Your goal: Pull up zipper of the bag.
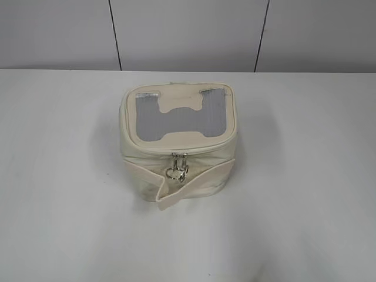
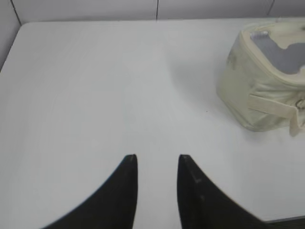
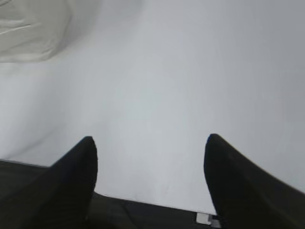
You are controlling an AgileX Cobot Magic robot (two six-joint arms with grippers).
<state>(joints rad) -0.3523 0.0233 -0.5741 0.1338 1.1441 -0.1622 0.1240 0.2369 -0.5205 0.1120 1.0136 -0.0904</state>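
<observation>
The cream-white bag (image 1: 176,144) stands in the middle of the white table, its grey mesh window (image 1: 182,114) facing up. The thin zipper (image 1: 154,147) runs round the top panel's rim, with silver ring pulls (image 1: 178,170) hanging at the front over the wide strap band (image 1: 205,176). The bag also shows at the right edge of the left wrist view (image 2: 264,76) and in the top left corner of the right wrist view (image 3: 28,28). My left gripper (image 2: 157,160) is open and empty, far left of the bag. My right gripper (image 3: 150,143) is open wide and empty near the table's front edge. Neither gripper shows in the exterior view.
The white table (image 1: 59,205) spreads round the bag. A grey panelled wall (image 1: 188,32) stands behind the table's far edge. The table's front edge (image 3: 152,202) lies right below my right gripper.
</observation>
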